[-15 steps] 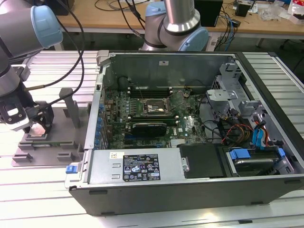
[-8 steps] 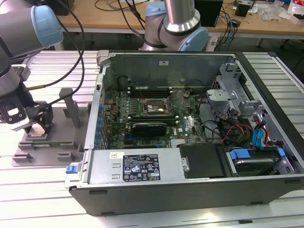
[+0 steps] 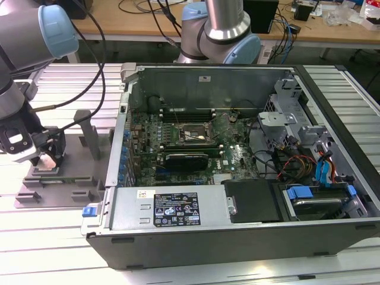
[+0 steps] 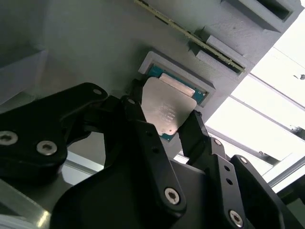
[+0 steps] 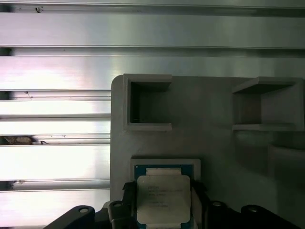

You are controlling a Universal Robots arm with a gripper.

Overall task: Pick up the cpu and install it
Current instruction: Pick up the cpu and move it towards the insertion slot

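Note:
The cpu point(image 5: 163, 202), a small square chip with a silver metal top on a green board, lies in a shallow square nest of the grey fixture tray point(image 5: 214, 148). In both wrist views my gripper point(image 5: 163, 193) has one black finger against each of two opposite edges of the cpu point(image 4: 167, 106), shut on it while it still rests in the nest. In the exterior view the gripper point(image 3: 47, 155) hangs low over the tray point(image 3: 71, 181) at the exterior view's left. The black-framed motherboard socket point(image 3: 191, 135) sits inside the open computer case, well off to the exterior view's right.
The open computer case point(image 3: 178, 208) lies on its side on a ribbed metal table point(image 3: 53, 249), its tall metal wall between tray and motherboard. Upright posts point(image 3: 90, 133) rise from the tray. Cables and drive cages crowd the case's right half. A second arm's base point(image 3: 222, 32) stands behind.

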